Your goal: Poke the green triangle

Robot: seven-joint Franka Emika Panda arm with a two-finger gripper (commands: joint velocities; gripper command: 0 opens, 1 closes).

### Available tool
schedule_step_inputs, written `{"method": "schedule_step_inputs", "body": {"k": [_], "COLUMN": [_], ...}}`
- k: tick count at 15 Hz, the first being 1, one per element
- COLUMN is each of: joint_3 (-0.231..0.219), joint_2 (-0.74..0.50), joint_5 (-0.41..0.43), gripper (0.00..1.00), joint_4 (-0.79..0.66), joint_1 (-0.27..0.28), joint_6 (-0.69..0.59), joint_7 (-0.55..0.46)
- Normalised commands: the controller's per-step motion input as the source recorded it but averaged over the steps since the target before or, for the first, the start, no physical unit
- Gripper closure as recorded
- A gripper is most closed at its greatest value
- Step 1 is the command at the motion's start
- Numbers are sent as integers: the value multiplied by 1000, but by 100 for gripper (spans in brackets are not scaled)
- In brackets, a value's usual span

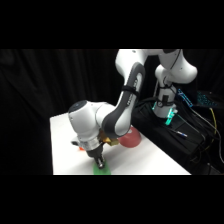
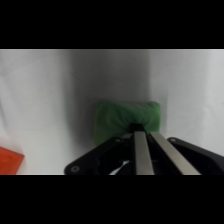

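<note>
The white Franka arm [image 1: 125, 100] reaches from its base at the upper right across the white table [image 1: 150, 160] and bends down near the table's front edge, with the gripper [image 1: 100, 162] pointing downward. In the side view the gripper tip meets the green triangle [image 1: 102, 169], which lies at the front edge of the table, only a thin green strip of it showing at the bottom of the visible area beneath the tip. In the wrist view the green triangle [image 2: 127, 120] appears as a soft, rounded light-green block resting flat on the white table [image 2: 45, 100], roughly centred in the frame, with the gripper [image 2: 137, 131] directly over its near edge. The two fingers [image 2: 141, 155] run side by side up from the bottom edge, drawn together with no visible gap at the tips, and nothing is held between them; the joined tips press into the top of the green block. The black linkage [image 2: 100, 160] spreads out to either side below. An orange cube [image 2: 9, 162] shows at the lower left corner of the wrist view, well apart from the green block; in the side view a small orange patch [image 1: 80, 147] shows just left of the wrist. A red dome [image 1: 131, 139] sits on the table behind the forearm, partly hidden by it. A black surface [image 1: 170, 135] with cables lies beside the table at the right.
</note>
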Motion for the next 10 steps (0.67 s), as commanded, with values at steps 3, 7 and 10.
{"method": "schedule_step_inputs", "body": {"k": [3,7,10], "joint_3": [-47,-55,-91], "joint_2": [-193,-556,-616], "joint_5": [10,5,-73], "gripper": [96,95,61], "joint_4": [-54,-296,-350], "joint_1": [23,34,89], "joint_6": [-162,-149,-172], "joint_7": [16,63,127]}}
